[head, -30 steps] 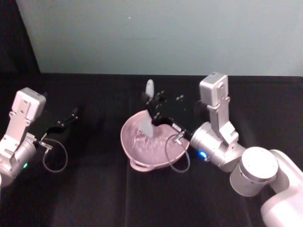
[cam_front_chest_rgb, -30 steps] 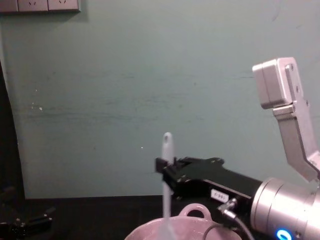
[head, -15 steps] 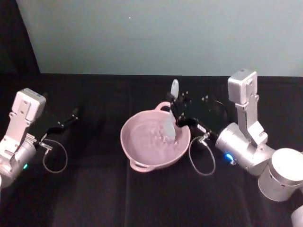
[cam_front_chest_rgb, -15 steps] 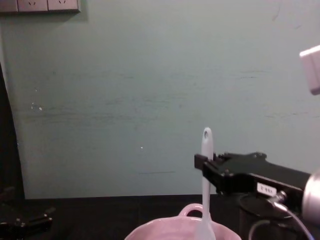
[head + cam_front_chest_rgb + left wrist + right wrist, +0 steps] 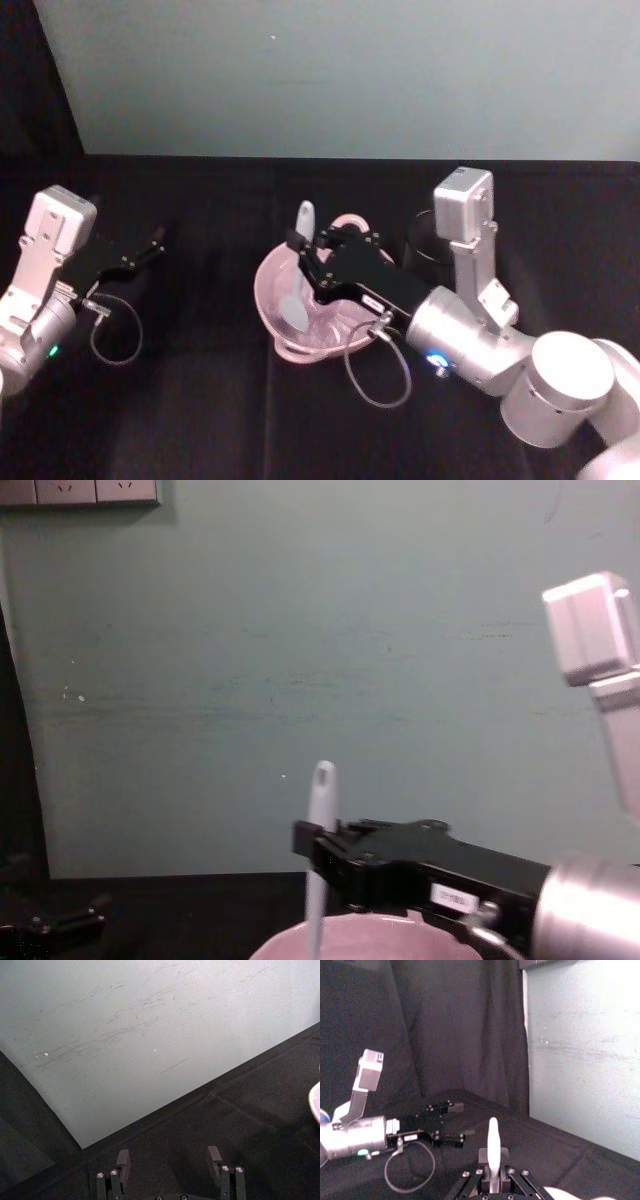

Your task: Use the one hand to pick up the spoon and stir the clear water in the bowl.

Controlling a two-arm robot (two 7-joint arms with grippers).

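The right gripper (image 5: 303, 256) stays clamped on the spoon (image 5: 297, 290), which has swung from the right side of the bowl (image 5: 264, 292) to its left side, tip down inside. The left gripper (image 5: 150, 248) rests well left of the bowl, fingers apart

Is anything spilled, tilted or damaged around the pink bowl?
Nothing stands out. The bowl sits flat, the spoon stands in it, held by the right gripper, and no spill shows on the black table. The left gripper is parked apart.
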